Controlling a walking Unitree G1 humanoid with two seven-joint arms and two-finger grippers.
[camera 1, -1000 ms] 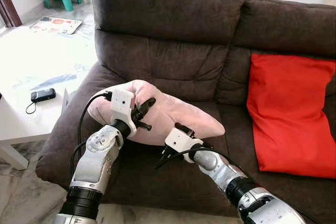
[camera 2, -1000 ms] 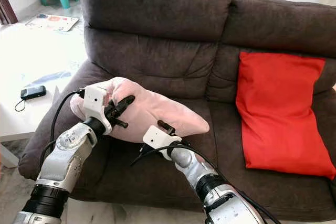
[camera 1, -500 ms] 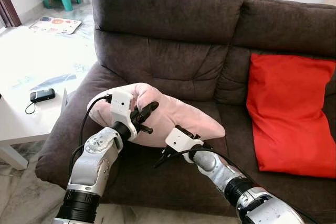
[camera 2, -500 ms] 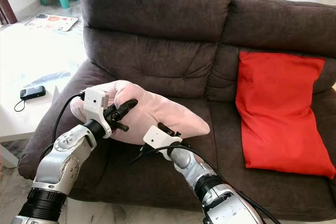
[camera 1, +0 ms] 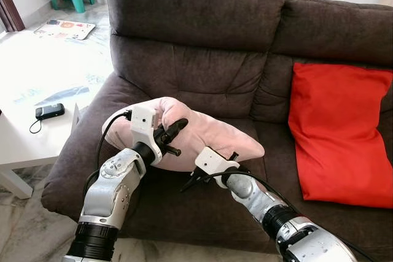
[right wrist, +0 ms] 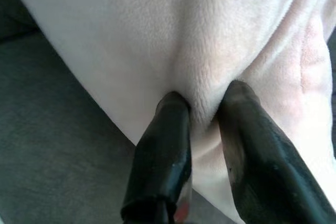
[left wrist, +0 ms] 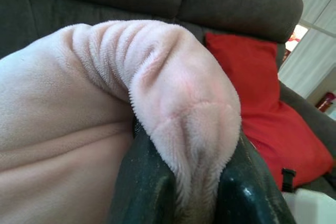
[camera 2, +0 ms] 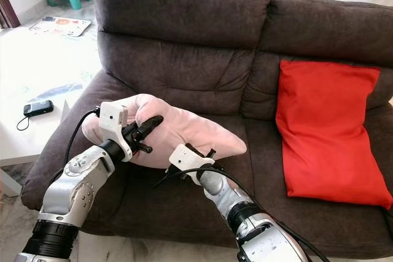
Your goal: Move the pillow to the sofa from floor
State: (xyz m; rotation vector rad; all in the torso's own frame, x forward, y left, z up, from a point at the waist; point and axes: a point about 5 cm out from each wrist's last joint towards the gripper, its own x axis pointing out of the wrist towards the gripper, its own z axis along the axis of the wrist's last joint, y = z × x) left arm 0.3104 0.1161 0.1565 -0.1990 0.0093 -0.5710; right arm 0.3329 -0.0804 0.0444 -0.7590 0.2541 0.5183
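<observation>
**Pink pillow pinched at both ends above the sofa seat**

The left gripper's fingertips are buried in plush; its wrist view shows both fingers clamped on a bunched fold of the pink pillow. The right gripper is at the pillow's front edge; its wrist view shows its fingers squeezing fabric between them. The pillow lies over the dark sofa seat. A red cushion leans well beyond the right gripper.
</observation>
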